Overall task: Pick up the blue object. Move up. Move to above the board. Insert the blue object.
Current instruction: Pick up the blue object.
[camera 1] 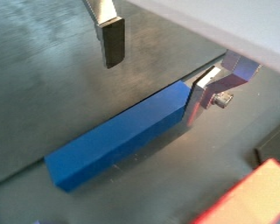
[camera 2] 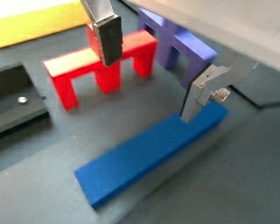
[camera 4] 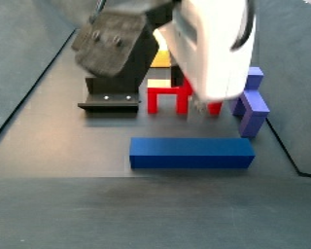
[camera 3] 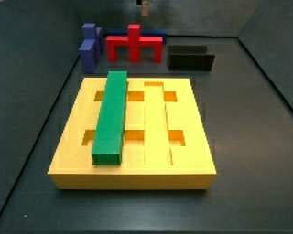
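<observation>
Lying flat on the floor, blue object [camera 2: 150, 161], gripper [camera 2: 154, 72] above its middle, fingers [camera 2: 201, 96] wide apart, empty.

A green bar [camera 3: 110, 117] lies flat, running from near to far, left of centre in a side view. At the far end of the dark grey floor [camera 3: 253, 110] three things stand in a row. On the left is a purple block [camera 3: 88, 46] with stubby prongs. Just beside it, in the middle, is a red block [camera 3: 135, 46], shown in a wrist view [camera 2: 101, 66] as a bar with three short legs. On the right is the black fixture [camera 3: 189, 58], an L-shaped bracket on its base plate.
</observation>
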Robot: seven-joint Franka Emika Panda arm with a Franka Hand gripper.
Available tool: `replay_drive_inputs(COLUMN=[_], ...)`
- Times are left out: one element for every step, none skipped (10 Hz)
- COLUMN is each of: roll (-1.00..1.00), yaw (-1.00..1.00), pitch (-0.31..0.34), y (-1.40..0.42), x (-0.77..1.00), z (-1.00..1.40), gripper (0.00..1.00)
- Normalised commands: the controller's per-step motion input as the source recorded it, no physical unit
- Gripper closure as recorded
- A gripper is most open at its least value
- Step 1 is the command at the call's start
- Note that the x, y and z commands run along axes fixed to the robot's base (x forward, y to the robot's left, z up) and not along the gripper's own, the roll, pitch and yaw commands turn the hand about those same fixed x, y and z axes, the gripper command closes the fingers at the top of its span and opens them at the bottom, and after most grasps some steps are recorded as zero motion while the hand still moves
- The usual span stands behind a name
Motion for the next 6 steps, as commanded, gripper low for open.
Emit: replay_drive_inputs(roll=[-0.02, -0.09, -0.16, -0.17, -0.05, 0.0], yaw=[-0.29, -0.2, -0.13, -0.11, -0.09, -0.01], pitch=[0.0, -0.05, -0.123, -0.179, -0.124, -0.103], y=[0.26, 0.17, 0.12, 0.05, 0.0, 0.0], x=[0.0, -0.02, 0.0, 0.0, 0.0, 0.0], z=[-0.26, -0.3, -0.4, -0.49, -0.43, -0.34], gripper=[0.0, 0.0, 0.0, 0.0, 0.0, 0.0])
